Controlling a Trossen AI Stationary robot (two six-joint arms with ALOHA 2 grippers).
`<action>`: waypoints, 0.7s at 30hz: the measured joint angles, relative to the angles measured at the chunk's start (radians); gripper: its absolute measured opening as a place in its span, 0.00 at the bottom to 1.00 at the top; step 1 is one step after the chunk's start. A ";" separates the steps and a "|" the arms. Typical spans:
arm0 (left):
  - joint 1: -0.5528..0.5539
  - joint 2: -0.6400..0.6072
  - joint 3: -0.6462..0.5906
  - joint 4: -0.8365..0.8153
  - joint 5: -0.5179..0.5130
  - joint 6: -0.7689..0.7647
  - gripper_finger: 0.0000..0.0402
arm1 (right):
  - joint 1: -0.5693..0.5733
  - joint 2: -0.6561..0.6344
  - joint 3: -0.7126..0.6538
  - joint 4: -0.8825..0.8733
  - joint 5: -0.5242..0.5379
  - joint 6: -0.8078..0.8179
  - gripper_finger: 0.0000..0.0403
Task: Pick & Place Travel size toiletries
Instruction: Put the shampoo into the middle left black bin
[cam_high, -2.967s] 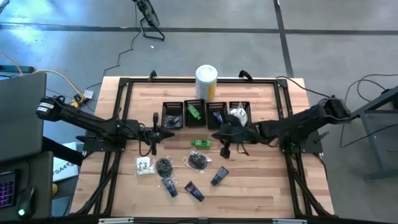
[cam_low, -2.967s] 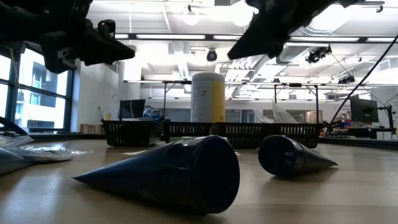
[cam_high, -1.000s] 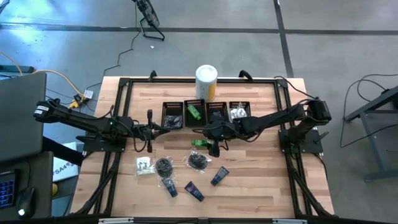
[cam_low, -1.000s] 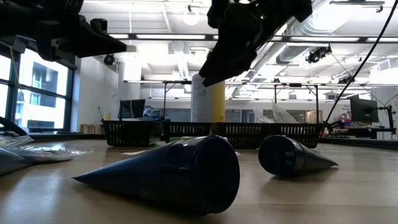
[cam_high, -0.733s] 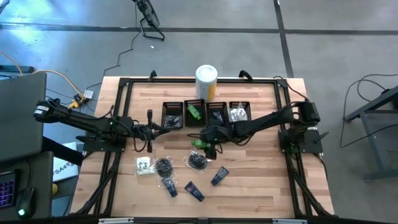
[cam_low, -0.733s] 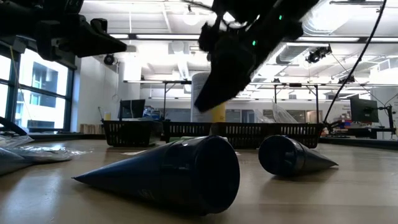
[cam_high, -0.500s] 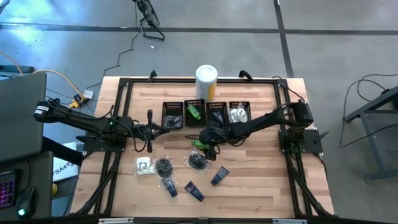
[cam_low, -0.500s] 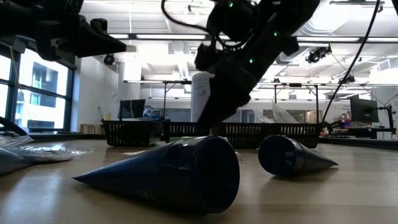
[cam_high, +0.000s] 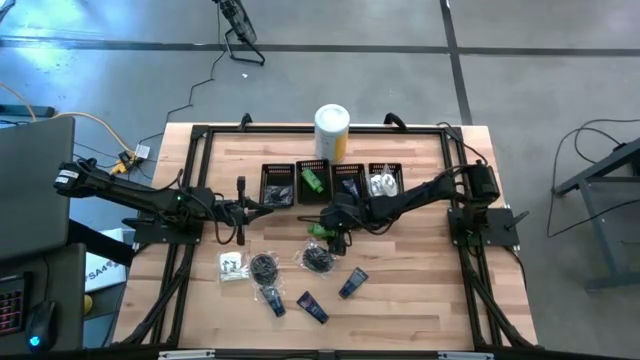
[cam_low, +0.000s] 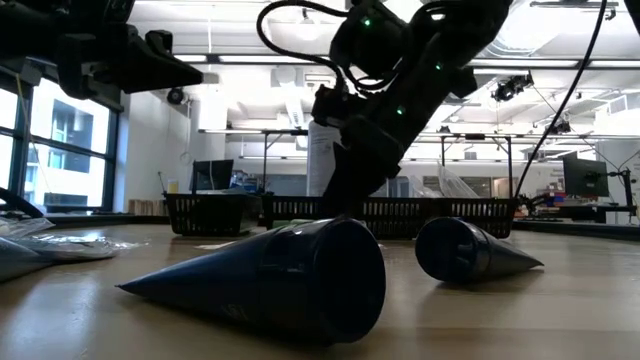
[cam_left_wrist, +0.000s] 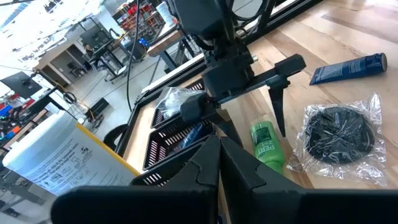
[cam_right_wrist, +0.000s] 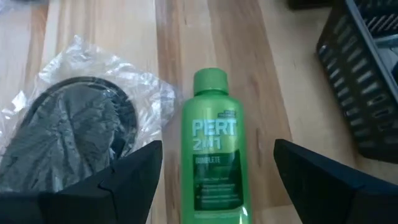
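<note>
- Right gripper (cam_right_wrist: 214, 171): low over table centre, fingers spread wide to either side of green bottle (cam_right_wrist: 214, 165), not yet closed on it; nothing held.
- Green bottle: flat on bare wood, just in front of the row of black mesh bins (cam_high: 332, 185), cap end near the bagged black bundle (cam_right_wrist: 68, 134).
- Left gripper (cam_high: 272, 209): hanging above the table near the leftmost bin, fingers pressed together, empty, waiting.
- Remaining toiletries: dark blue tubes (cam_high: 352, 283) and further bagged items nearer the table's front edge; another green item (cam_high: 312, 181) already in a bin.
- Risk, slip: rounded glossy bottle likely to roll or squirt out if pinched off-centre.
- Risk, snag: one finger (cam_right_wrist: 134, 180) close to the bundle's loose plastic; wrap liable to be caught and dragged along.
- Risk, placement: bin wall close by; possible knock on lift or carry.
- Legible writing: "PERT 2in1" on the bottle; smaller line below likely "complete".
- Other print: dense text on the white-and-yellow canister (cam_left_wrist: 56, 165), not readable.
</note>
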 joint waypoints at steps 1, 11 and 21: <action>0.000 0.000 0.000 0.000 0.000 0.000 0.02 | 0.002 0.000 0.000 0.006 -0.005 -0.002 0.75; 0.000 0.000 0.000 -0.003 0.000 0.000 0.02 | 0.010 0.000 0.001 -0.098 -0.081 0.006 0.75; 0.000 0.000 0.000 -0.002 0.016 0.000 0.02 | 0.023 -0.001 0.001 -0.142 -0.108 0.053 0.75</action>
